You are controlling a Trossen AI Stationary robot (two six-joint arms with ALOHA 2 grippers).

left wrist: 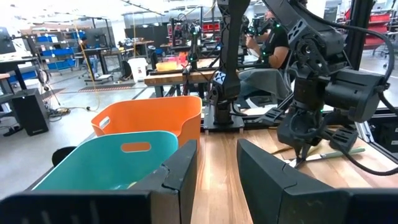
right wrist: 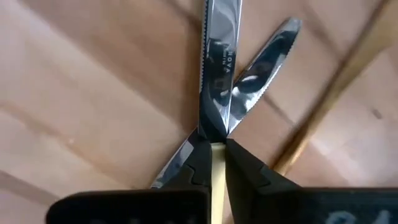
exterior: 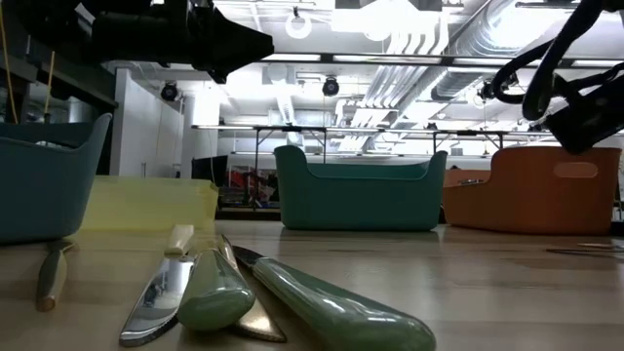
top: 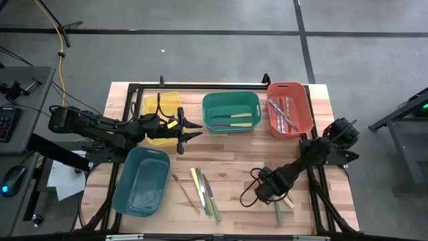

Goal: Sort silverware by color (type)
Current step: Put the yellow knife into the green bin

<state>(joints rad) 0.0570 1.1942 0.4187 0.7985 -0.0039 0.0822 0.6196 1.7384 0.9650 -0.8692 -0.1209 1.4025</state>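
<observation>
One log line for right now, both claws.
right claw: shut on knife, low at table | left claw: open, empty, by yellow bin

Lab; ceiling ducts [exterior: 429, 39]; workbenches [left wrist: 180, 74]

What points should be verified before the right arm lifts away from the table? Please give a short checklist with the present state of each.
1. Right gripper shut on the yellow-handled knife: ok.
2. Only one utensil pinched: cannot tell; a second knife crosses just under the held blade.
3. Left gripper away from the right arm, between the yellow bin and the green bin: ok.
4. Left gripper holding nothing: ok.
5. Yellow bin has room: cannot tell.
</observation>
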